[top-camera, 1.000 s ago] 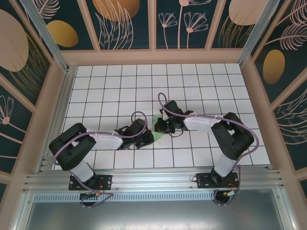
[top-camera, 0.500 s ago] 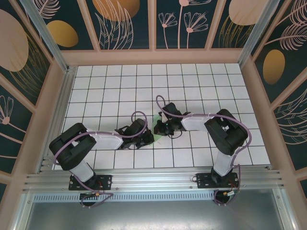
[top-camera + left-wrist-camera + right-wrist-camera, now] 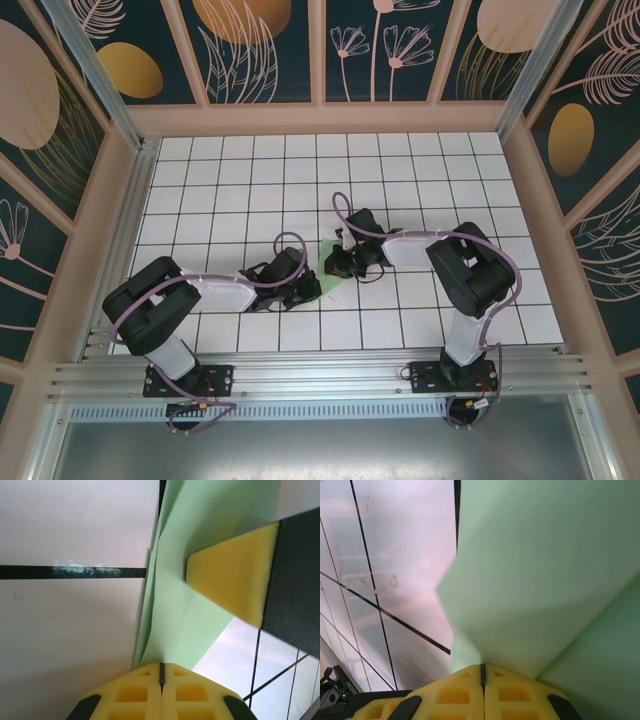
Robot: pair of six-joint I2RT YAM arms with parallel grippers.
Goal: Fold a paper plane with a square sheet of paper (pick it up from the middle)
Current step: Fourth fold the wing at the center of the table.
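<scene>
Two grippers hold one thing: the square sheet of paper (image 3: 329,270), light green, sits a little near of the middle of the tiled table (image 3: 250,180), between the arms. The left gripper (image 3: 161,666) has its jaws pressed together on the sheet's near edge. The right gripper (image 3: 482,667) is likewise closed on the sheet, from the right.

Condition: the sheet is no flat square. The left wrist view shows layered edges along its left side, so it is judged partly folded and raised off the tiles.

Risks, as judgements:
- Tearing — if the arms draw apart while both grips hold, the thin paper between them takes all the strain.
- Buckling, if the arms close toward each other and the span crumples where no crease is wanted.
- A skewed fold, if one pinch slips on the smooth surface and the edges lose register.

Orientation: from above, the visible green patch runs roughly near to far, leaning slightly left at its near end. Which end forms the nose cannot be told; the arms cover too much.
</scene>
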